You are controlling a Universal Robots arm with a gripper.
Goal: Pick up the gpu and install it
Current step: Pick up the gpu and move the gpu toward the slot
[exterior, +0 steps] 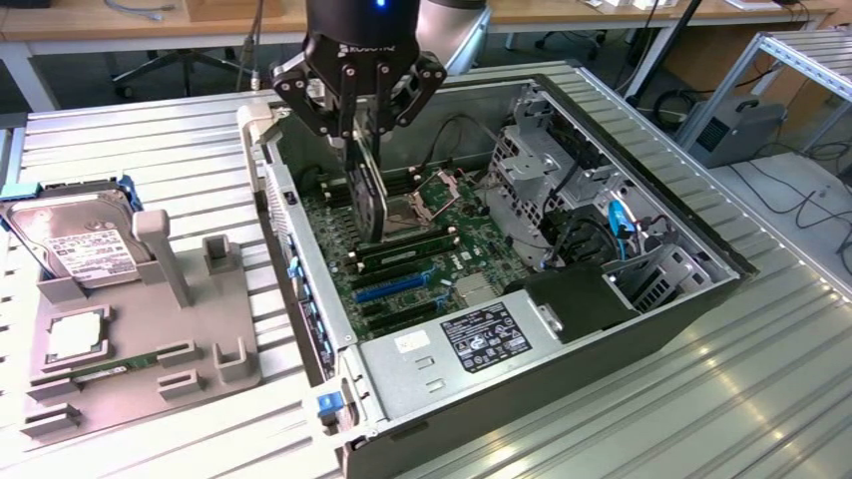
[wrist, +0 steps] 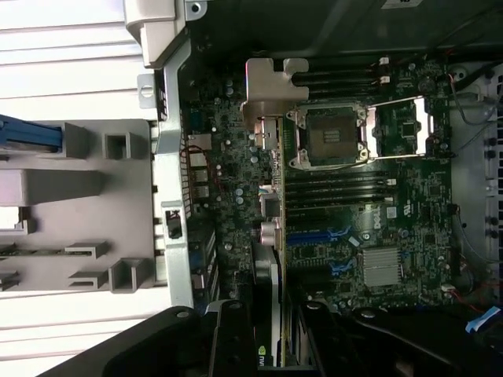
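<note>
The gpu (exterior: 369,198) hangs on edge, held upright in the air over the motherboard (exterior: 440,264) inside the open computer case (exterior: 639,309). My gripper (exterior: 362,132) is shut on the card's upper edge, directly above the board's left half in the exterior view. In the wrist view the gpu (wrist: 270,228) shows edge-on, with its pale metal bracket (wrist: 267,86) at the far end, near the CPU socket (wrist: 326,137). The gripper (wrist: 271,334) clamps the card's near end, and its black fingers (wrist: 228,338) hide that part. The blue expansion slots (exterior: 393,287) lie below the card.
A grey parts fixture (exterior: 134,339) lies on the exterior view's left, carrying a silver hard drive (exterior: 80,244) and a green memory stick (exterior: 127,361). Inside the case are a drive cage (exterior: 533,170), cables and the power supply (exterior: 466,344). Ribbed metal table (exterior: 745,399) surrounds everything.
</note>
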